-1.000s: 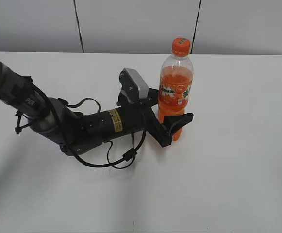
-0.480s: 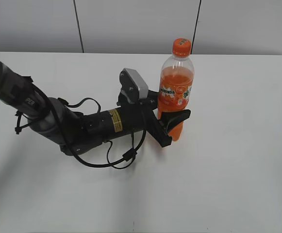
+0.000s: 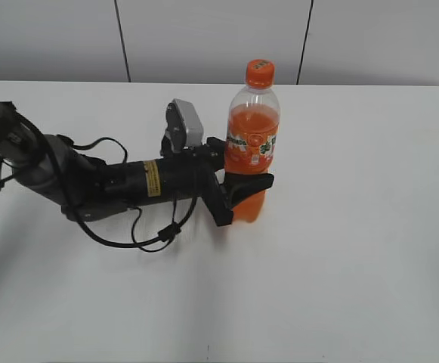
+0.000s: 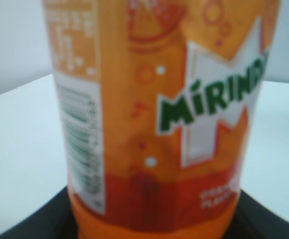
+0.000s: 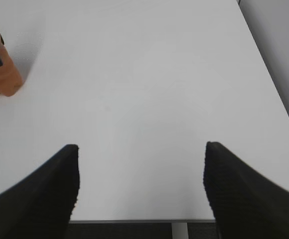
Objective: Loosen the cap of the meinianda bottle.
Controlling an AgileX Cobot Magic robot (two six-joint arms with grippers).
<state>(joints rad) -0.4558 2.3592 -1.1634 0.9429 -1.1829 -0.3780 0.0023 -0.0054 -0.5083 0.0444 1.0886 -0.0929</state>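
The meinianda bottle [image 3: 251,144] stands upright on the white table, with orange liquid and an orange, white and green label. Its orange cap [image 3: 259,73] sits on the neck. My left gripper [image 3: 245,185] is shut on the bottle's lower body, just under the label, the arm lying low from the left. In the left wrist view the label [image 4: 164,109] fills the frame, with the black jaws at both bottom corners. My right gripper [image 5: 140,174] is open and empty above bare table near an edge; the bottle's base [image 5: 0,74] shows at its far left.
The white table [image 3: 355,249] bears only the bottle and the left arm with its looped cables [image 3: 155,234]. A grey panelled wall [image 3: 204,38] runs behind. The table's edge and a leg [image 5: 179,229] show in the right wrist view.
The left gripper has closed on the bottle and drawn it, still upright, a short way to the left. The arm has pulled back leftward with it.
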